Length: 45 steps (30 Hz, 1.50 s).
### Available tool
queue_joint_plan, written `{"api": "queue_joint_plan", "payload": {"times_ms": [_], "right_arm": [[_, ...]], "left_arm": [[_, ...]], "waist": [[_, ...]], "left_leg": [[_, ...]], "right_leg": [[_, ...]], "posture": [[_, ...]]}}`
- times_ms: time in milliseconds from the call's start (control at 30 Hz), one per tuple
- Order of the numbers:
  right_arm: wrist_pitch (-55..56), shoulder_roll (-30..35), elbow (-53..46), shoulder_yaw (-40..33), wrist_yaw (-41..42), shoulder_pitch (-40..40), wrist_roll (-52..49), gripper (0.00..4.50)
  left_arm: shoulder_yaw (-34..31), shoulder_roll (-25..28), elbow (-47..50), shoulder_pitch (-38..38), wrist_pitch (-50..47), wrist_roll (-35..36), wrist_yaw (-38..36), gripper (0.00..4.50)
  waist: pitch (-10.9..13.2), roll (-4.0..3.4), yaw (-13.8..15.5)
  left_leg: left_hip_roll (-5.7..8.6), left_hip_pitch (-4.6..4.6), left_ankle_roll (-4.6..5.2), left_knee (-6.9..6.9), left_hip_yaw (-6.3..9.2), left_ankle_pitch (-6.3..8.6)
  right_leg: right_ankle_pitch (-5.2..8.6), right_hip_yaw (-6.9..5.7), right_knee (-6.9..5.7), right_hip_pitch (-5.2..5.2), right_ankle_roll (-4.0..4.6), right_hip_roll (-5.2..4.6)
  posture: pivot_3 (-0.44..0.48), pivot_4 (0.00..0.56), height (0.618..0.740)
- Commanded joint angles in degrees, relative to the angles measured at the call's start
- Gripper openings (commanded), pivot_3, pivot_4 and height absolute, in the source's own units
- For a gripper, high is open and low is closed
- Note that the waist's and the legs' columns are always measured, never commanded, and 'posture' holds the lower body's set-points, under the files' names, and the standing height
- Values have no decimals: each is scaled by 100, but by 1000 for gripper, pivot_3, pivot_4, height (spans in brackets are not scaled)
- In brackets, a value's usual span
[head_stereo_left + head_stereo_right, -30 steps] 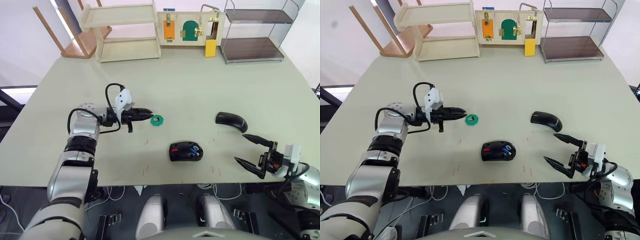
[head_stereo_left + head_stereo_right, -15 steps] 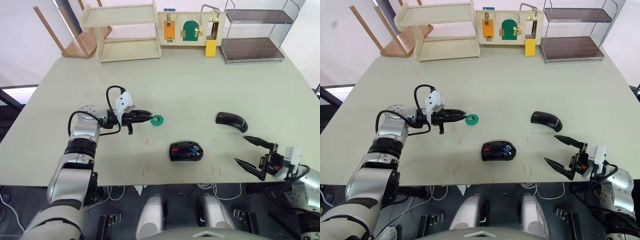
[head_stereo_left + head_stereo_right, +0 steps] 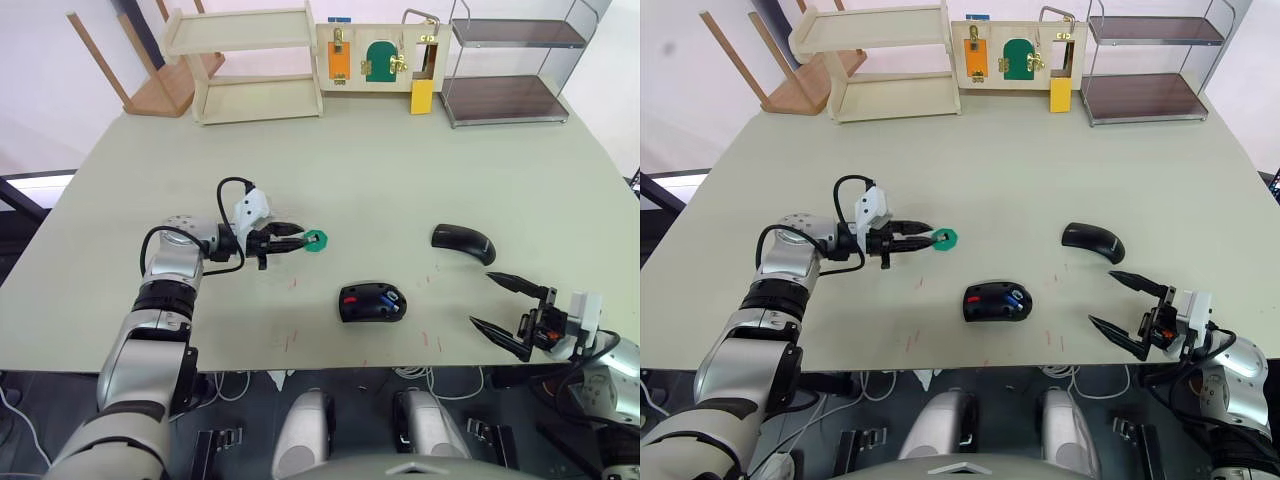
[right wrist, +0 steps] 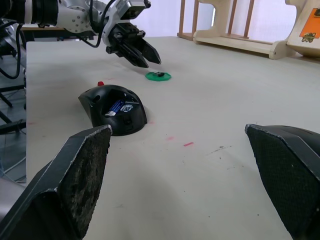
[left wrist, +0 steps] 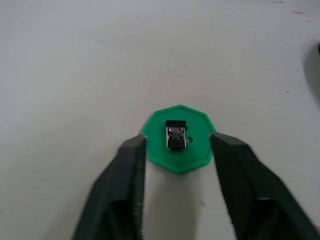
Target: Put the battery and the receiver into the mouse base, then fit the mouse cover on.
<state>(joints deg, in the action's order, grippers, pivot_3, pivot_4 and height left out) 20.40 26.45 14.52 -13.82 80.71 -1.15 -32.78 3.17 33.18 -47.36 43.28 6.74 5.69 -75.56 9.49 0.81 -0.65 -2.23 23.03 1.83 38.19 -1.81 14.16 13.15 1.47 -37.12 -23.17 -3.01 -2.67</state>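
One of the three steps is being shown as done: the battery point(image 4: 115, 107) is lying inside the base point(image 3: 372, 302), which is sitting open near the middle of the table point(image 3: 400, 170). Two steps are being left, as judged from the layout. The receiver point(image 5: 176, 136) is resting on a green disc point(image 3: 315, 241), well apart from the base, and it is being framed by the left claw point(image 5: 176, 150), whose fingers point(image 5: 134, 155) are being held slightly apart at either side of the disc's near edge, gripping nothing. Pickup of the receiver is being judged as the step in hand. The cover point(image 3: 463, 243) is lying by itself on the table, to the right of the base and not yet fitted. The right claw point(image 3: 508, 312) is being held wide and empty, low near the table's front edge, below the cover.
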Motion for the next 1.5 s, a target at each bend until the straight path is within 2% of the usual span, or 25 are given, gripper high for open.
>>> {"api": "queue_joint_plan", "payload": {"times_ms": [33,367,400,1333,1467,1500], "right_arm": [[72,0,-107,-49,-3,29,-94,4500],[116,-37,-47,-32,-10,70,-65,4500],[127,-46,-36,-31,-5,70,-63,4500],[164,-90,-25,33,-33,114,-11,4500],[171,-92,-8,36,-26,114,-6,4500],[180,-98,-2,38,-21,106,-4,4500]], "left_arm": [[-7,2,-6,35,148,-23,48,2747],[-57,-66,-151,124,172,20,171,2747],[-56,-59,-178,136,200,1,207,2368],[-30,-138,-291,197,57,37,101,2368],[-23,-155,-288,205,82,4,153,1469],[-21,-151,-291,205,89,-10,171,1469]], "waist": [[0,0,0],[0,0,0],[0,0,0],[0,0,-1],[0,0,-1],[0,0,-1]], "left_leg": [[0,0,0,0,0,0],[0,0,0,1,0,0],[0,0,0,1,0,0],[0,-1,0,7,0,0],[0,-1,0,7,0,0],[0,-1,0,7,0,0]], "right_leg": [[0,0,0,0,0,0],[0,0,-2,0,0,0],[0,0,-2,0,0,0],[0,0,-10,0,0,0],[0,0,-11,0,0,0],[0,0,-11,0,0,0]], "posture": [[0,150,740],[0,150,740],[0,150,740],[0,150,740],[0,150,740],[0,150,740]]}}
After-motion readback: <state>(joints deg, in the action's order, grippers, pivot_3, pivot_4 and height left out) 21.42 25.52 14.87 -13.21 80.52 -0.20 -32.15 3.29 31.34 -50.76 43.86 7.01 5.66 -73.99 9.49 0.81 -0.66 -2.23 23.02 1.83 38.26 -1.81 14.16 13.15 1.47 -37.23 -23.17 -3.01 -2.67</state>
